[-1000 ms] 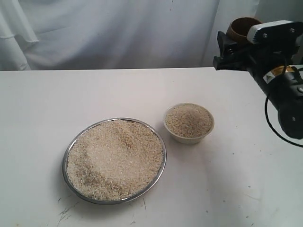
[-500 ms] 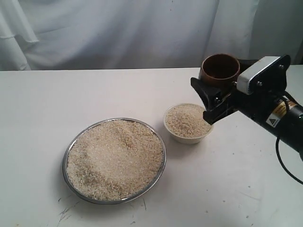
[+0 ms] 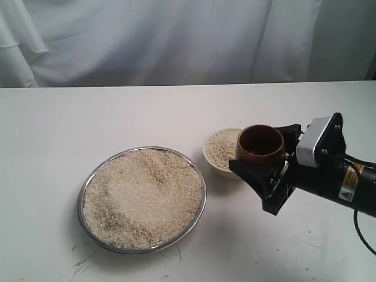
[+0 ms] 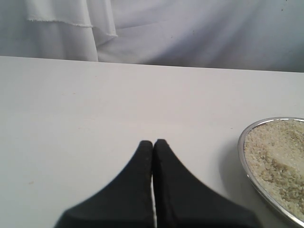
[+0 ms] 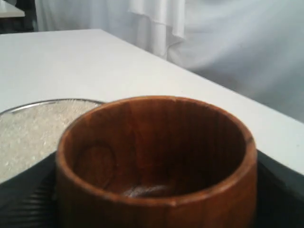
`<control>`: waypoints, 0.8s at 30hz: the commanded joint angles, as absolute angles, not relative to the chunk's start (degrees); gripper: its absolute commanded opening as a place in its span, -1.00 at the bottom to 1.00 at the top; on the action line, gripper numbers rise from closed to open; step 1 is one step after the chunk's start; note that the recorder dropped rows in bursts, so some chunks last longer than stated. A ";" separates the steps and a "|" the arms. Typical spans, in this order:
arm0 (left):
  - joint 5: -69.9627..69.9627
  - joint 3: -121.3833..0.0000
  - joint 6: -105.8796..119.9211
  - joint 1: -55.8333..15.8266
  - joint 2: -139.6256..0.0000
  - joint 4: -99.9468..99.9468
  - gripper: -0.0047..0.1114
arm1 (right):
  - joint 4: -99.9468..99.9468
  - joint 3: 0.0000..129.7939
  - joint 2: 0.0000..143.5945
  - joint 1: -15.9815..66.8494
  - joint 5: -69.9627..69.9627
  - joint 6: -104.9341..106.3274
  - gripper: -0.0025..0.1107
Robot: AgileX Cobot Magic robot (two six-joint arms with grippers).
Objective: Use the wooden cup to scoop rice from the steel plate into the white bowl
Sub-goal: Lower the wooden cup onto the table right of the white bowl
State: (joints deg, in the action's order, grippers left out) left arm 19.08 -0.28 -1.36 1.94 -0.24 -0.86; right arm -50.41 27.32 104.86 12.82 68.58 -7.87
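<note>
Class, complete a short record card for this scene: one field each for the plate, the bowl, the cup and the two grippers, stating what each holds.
steel plate: wide shiny round metal dish, heaped with pale beige rice
white bowl: small cream-white round bowl, holds rice, partly hidden behind the cup
wooden cup: reddish-brown glossy barrel-shaped cup, upright, looks empty
right gripper: shut on the wooden cup
left gripper: shut, holding nothing, over the white table

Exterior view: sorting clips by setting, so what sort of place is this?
Probably a lab test bench, not a kitchen: plain white table, draped white cloth backdrop, and a robot arm holding a wooden cup.
</note>
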 commanded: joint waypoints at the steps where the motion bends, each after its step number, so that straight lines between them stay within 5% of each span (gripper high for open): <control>1: 18.27 0.00 -1.35 1.79 0.00 -0.79 -0.92 | -56.70 27.97 107.43 11.24 69.96 -6.84 -0.96; 24: 18.27 0.00 -1.35 1.79 0.00 -0.79 -0.92 | -73.08 37.09 119.93 9.50 69.96 -5.29 -0.96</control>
